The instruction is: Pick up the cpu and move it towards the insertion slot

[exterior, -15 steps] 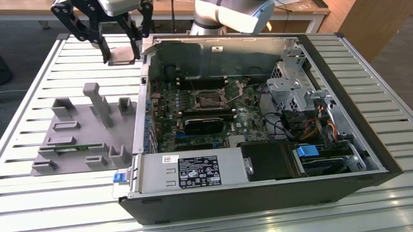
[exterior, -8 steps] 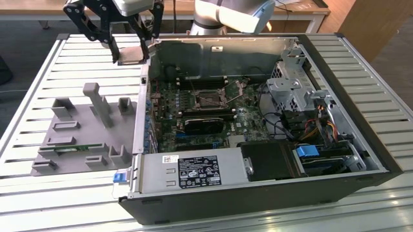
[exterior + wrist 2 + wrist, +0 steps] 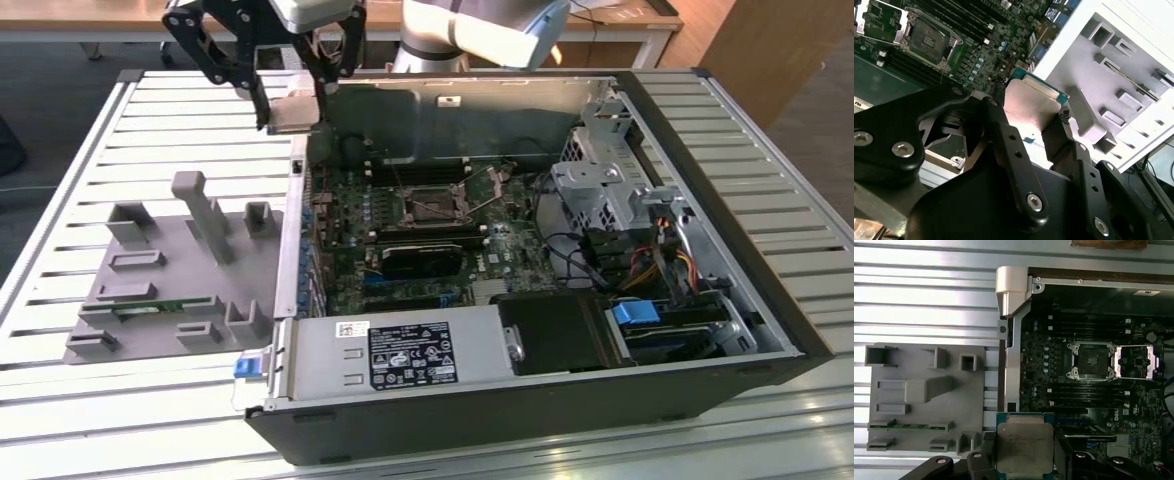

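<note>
**CPU lifted, not yet over the socket**

The gripper (image 3: 1029, 130) is closed on the cpu (image 3: 1024, 447), holding it in the air above the far left edge of the open computer case (image 3: 747, 250). The pick is done. The insertion slot (image 3: 1091, 360) lies open on the motherboard, well apart from the chip.

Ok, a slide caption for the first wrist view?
Black gripper holding the silvery square cpu beside the open computer case, metal-framed insertion slot apart.
</note>
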{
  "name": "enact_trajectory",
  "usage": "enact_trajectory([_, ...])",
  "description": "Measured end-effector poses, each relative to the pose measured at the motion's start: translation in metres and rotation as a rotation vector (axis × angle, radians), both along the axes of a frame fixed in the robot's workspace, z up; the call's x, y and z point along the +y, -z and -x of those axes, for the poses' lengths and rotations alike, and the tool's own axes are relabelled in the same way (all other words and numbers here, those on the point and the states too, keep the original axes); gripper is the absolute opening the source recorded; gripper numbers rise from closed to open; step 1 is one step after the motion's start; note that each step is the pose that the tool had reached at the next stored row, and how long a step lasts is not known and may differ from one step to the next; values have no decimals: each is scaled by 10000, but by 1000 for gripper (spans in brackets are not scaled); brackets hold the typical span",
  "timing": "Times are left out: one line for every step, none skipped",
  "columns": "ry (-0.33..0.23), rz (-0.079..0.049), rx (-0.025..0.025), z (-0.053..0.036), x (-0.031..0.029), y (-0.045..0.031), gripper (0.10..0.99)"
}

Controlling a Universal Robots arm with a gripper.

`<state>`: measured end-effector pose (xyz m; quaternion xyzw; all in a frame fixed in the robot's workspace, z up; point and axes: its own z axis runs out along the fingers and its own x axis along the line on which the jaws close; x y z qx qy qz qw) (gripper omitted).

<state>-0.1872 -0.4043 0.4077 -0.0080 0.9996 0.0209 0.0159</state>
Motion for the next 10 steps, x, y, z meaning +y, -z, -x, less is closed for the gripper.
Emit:
enact_trajectory([1,0,0,-30,0,0,541])
enact_trajectory([1,0,0,-58,0,0,541])
enact_trajectory([1,0,0,-86,0,0,541])
enact_trajectory([0,1,0,-115,0,0,541])
enact_trajectory([0,0,0,-144,0,0,541])
enact_trajectory([0,0,1,-175,0,0,541])
enact_trajectory([1,0,1,-205,0,0,541])
enact_trajectory([1,0,1,-236,0,0,541])
enact_trajectory([1,0,1,-267,0,0,541])
enact_trajectory([0,0,2,-298,0,0,541])
